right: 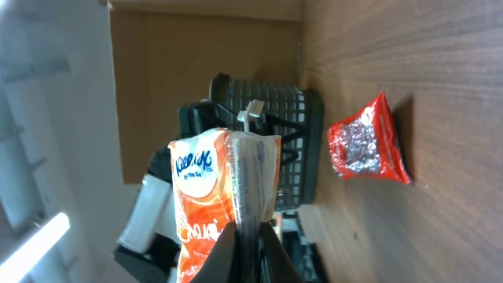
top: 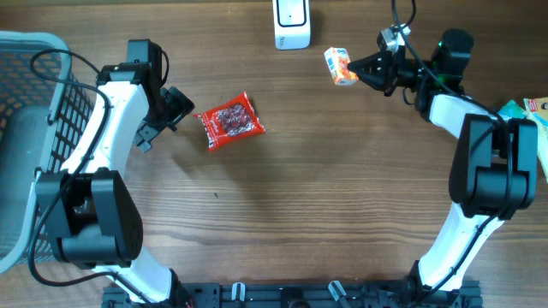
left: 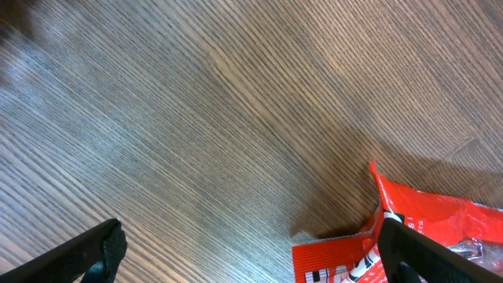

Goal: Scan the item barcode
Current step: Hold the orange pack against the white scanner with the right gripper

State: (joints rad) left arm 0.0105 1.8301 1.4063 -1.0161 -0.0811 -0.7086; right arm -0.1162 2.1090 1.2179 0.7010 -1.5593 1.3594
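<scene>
My right gripper (top: pixel 364 68) pinches the orange packet (top: pixel 340 66) by its seam near the far edge of the table (top: pixel 342 214), just right of the white scanner (top: pixel 291 24). I'd swing its barcode face toward the scanner; which side carries it I can't tell. Left gripper (top: pixel 175 109) hangs spread beside the red pouch (top: pixel 229 121), out of the way.

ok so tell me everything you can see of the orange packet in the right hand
A small soft packet of glossy film, orange and white with blue lettering. The right hand is shut on its crimped edge seam, holding it in the air close to the white device. Nothing else touches it.
</scene>
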